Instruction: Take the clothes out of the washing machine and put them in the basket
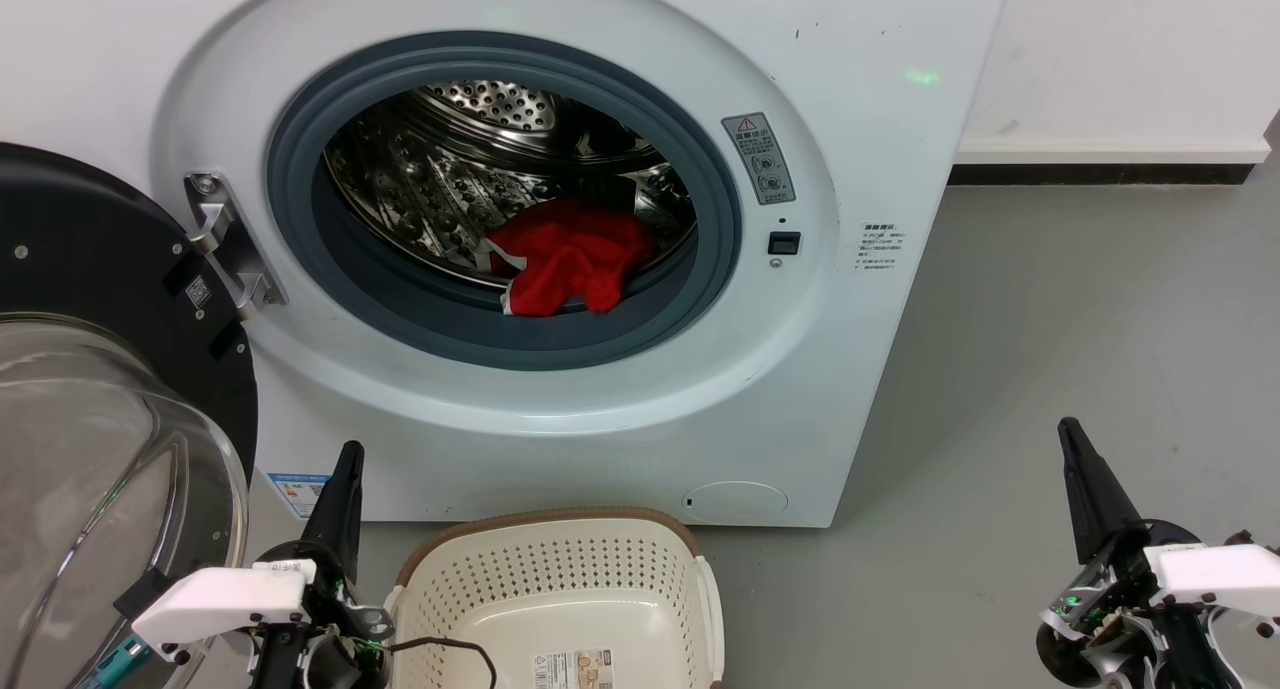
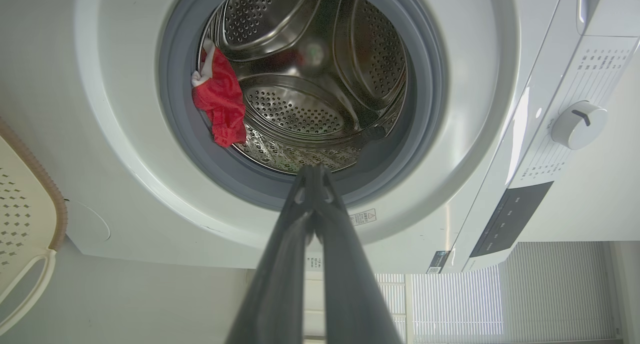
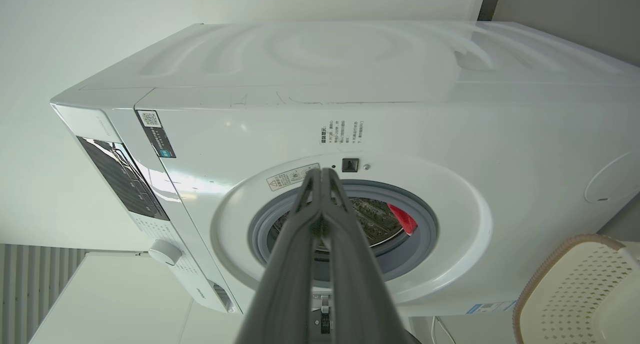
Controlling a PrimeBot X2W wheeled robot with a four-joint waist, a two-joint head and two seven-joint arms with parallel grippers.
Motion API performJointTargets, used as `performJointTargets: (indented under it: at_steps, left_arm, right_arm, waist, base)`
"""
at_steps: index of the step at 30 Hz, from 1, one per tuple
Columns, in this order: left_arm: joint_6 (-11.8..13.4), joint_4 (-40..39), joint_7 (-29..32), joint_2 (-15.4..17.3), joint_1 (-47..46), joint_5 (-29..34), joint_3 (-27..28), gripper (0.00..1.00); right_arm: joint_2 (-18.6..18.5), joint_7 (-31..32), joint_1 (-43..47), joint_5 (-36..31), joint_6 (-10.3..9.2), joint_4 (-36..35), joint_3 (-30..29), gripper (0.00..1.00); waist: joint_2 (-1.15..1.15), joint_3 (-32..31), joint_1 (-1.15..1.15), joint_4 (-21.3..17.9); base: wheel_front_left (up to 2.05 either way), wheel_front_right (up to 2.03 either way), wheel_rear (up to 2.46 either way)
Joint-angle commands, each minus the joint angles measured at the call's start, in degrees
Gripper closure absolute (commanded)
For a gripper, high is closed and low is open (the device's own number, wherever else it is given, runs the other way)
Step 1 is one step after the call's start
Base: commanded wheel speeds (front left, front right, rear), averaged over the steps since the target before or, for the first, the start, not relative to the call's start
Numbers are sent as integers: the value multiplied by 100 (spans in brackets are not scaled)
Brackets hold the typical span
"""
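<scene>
Head view: the clothes (image 1: 570, 257) lie at the front lip inside the washing machine (image 1: 860, 389); the basket (image 1: 545, 517) stands on the floor (image 1: 1050, 349) below it.

Left wrist view: the left end effector (image 2: 312, 173) is pressed together, empty.

Right wrist view: the right end effector (image 3: 322, 173) likewise.

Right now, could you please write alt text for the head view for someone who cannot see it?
Red clothes lie in the open washing machine. A cream basket stands before it, between the left gripper and right gripper, both shut.
</scene>
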Motion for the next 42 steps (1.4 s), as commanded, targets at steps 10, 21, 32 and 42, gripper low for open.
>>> performJointTargets:
  at_steps: [10, 21, 32, 42]
  left_arm:
    - [-11, -5, 9, 4, -33, -11, 7, 100]
    - [0, 37, -9, -5, 16, 1, -13, 0]
    - [0, -109, -336, 32, -52, 241, -285, 0]
    - [0, -494, -598, 42, -89, 1258, -373, 0]
  right_arm:
    - [18, 2, -75, -31, -2, 6, 3, 100]
    - [1, -19, 26, 2, 0, 25, 8, 0]
    - [2, -341, 129, -232, 0, -242, 94, 0]
    - [3, -596, 179, -1448, 0, -512, 181, 0]
  waist:
    - [0, 0, 0, 0]
    - [0, 0, 0, 0]
    - [0, 5, 0, 5]
    - [0, 2, 0, 27]
  base:
    - [0, 0, 0]
    - [0, 0, 0]
    - [0, 0, 0]
    - [0, 0, 0]
